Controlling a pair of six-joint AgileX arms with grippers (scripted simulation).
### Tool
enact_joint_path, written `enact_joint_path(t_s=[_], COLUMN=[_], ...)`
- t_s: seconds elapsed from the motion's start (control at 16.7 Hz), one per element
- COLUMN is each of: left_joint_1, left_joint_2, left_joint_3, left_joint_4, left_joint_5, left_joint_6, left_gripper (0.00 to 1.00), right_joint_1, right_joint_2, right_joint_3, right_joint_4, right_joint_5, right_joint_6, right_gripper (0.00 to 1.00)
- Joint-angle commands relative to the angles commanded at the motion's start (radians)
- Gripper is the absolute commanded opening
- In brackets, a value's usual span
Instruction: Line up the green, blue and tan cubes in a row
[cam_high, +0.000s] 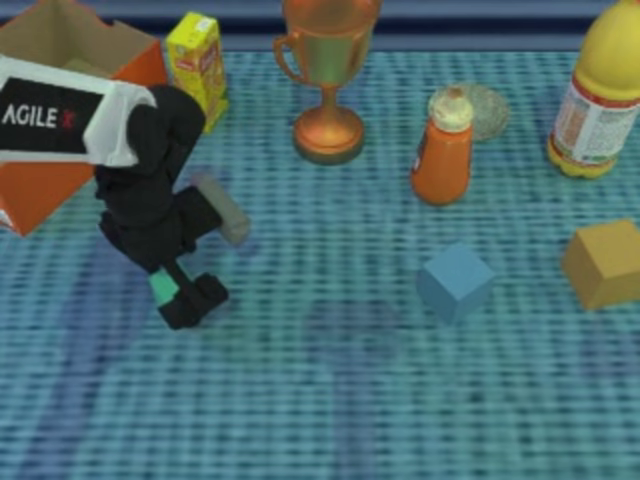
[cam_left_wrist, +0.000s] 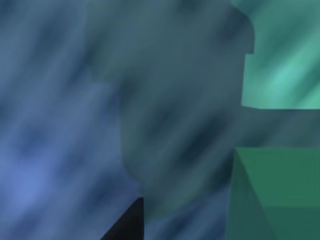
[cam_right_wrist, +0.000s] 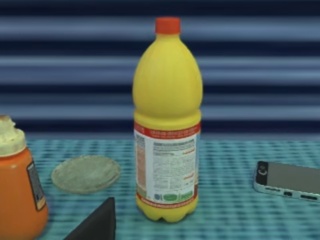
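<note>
My left gripper hangs low over the table's left part, tilted, and is open at the small mint-green cube, of which only a sliver shows among the black fingers. In the left wrist view the green cube fills one corner beside a dark fingertip. The light-blue cube sits right of centre on the cloth. The tan cube rests at the right edge. My right arm is out of the top view; its gripper is open, with one finger showing.
An open orange-sided cardboard box lies under my left arm at the back left, with a yellow juice carton beside it. A bronze trophy, an orange bottle, a grey disc and a yellow bottle line the back. A phone lies near the yellow bottle.
</note>
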Motion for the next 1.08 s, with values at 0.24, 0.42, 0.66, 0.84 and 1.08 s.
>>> enact_joint_path(t_s=[0.24,0.42,0.66,0.84,1.08], left_joint_1=[0.000,0.000,0.000,0.000,0.010], left_joint_2=[0.000,0.000,0.000,-0.042,-0.076], left_joint_3=[0.000,0.000,0.000,0.009,0.056], left_joint_4=[0.000,0.000,0.000,-0.027,-0.102], left_joint_5=[0.000,0.000,0.000,0.017,0.017], left_joint_6=[0.000,0.000,0.000,-0.012,-0.016], left_gripper=[0.10,0.00,0.00,0.00,0.00], right_joint_1=[0.000,0.000,0.000,0.000,0.000], right_joint_2=[0.000,0.000,0.000,0.000,0.000], right_joint_3=[0.000,0.000,0.000,0.000,0.000], right_joint_4=[0.000,0.000,0.000,0.000,0.000], right_joint_5=[0.000,0.000,0.000,0.000,0.000], right_joint_6=[0.000,0.000,0.000,0.000,0.000], right_gripper=[1.00,1.00,1.00,1.00,1.00])
